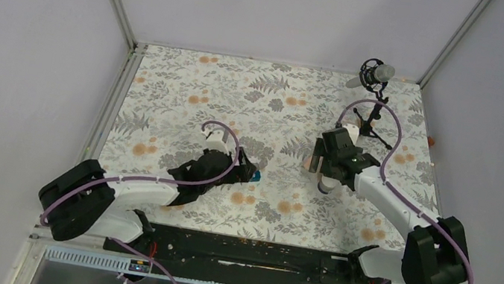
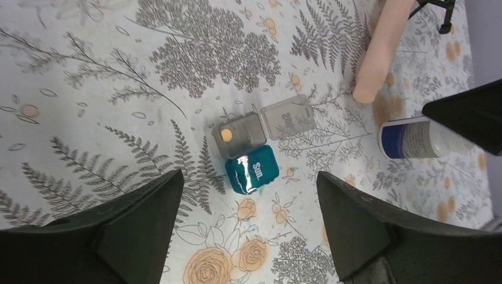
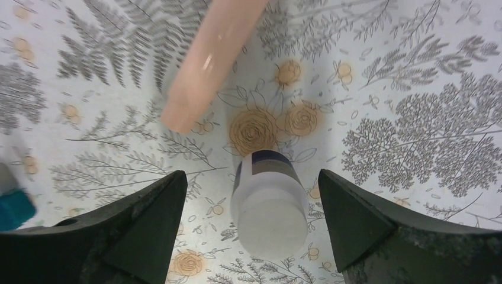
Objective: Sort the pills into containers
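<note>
Near the middle of the floral tablecloth [image 1: 190,80], under the left gripper [image 2: 248,173]: the tiny pill box [image 2: 251,168]. Teal cell printed "Sun." on the near side, with a grey see-through cell [image 2: 238,135] touching it on the far side. In that grey cell, one small orange pill [image 2: 226,135]. Just right of the grey cell, a clear lid [image 2: 288,116], flipped open and flat on the cloth. Left fingers spread wide, gripping nothing, apart from the box on both sides.

Over to the right, well apart from the box: the white bottle [image 3: 269,201] with its dark blue label. Cap on and turned toward the right wrist camera (upright or tipped, cannot tell for sure). Right gripper [image 3: 250,173] above it, fingers wide on either side, not touching it.

Left of the bottle and a little beyond it, a pale pink rod [image 3: 207,59], slanting, with its rounded lower end close to the cloth. Touching the cloth or not, cannot tell.

At the far right corner, a black microphone [image 1: 376,73] on a tripod, well apart from both containers.
</note>
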`<state>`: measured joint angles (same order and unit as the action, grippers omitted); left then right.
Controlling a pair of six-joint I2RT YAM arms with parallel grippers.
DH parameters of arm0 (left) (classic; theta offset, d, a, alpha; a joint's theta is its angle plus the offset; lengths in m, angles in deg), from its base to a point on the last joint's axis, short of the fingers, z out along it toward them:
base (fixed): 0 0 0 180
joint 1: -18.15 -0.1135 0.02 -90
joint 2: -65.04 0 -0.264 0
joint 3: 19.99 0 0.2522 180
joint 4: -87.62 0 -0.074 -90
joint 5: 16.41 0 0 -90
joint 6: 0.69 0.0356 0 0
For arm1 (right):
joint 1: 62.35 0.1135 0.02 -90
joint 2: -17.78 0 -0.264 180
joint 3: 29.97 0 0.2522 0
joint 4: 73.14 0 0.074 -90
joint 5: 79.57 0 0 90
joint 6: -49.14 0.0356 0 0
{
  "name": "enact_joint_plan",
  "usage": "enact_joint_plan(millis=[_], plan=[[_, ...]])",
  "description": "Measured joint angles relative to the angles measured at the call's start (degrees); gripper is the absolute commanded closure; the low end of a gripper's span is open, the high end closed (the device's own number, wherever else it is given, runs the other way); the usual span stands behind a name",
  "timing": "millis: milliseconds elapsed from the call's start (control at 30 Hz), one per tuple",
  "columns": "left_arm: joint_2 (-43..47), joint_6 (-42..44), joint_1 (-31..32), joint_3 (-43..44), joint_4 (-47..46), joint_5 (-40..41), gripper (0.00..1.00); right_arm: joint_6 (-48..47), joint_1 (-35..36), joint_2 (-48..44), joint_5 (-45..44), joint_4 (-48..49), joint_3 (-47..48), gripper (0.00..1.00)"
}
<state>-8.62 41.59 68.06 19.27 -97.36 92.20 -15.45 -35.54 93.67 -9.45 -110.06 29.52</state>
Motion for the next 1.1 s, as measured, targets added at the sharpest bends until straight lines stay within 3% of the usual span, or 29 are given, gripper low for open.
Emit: enact_joint_plan(millis=[100, 233, 400, 667, 1100], plan=[[-1.1, -2.4, -1.1, -0.9, -2.2, -3.5, 0.24, -1.2, 0.0, -1.6, 0.2, -0.6, 2.1, 0.18], [-3.6, -5.3, -2.5, -1.2, -5.8, -7.7, 0.34, -2.0, -0.1, -4.4, 3.0, -0.7, 4.4, 0.39], [-6.8, -7.4, -2.6, -1.4, -8.7, -10.3, 0.47, -2.2, -0.2, -4.7, 12.9, 1.5, 5.6, 0.55], [-7.2, -9.8, -2.6, -5.3, -13.1, -10.6, 0.53, -0.2, 0.2, 2.0, 29.6, 10.3, 4.5, 0.58], [-14.0, -14.6, -3.6, -7.7, -23.1, -10.4, 0.56, 4.0, 0.3, 11.3, 37.4, 19.0, 2.4, 0.62]])
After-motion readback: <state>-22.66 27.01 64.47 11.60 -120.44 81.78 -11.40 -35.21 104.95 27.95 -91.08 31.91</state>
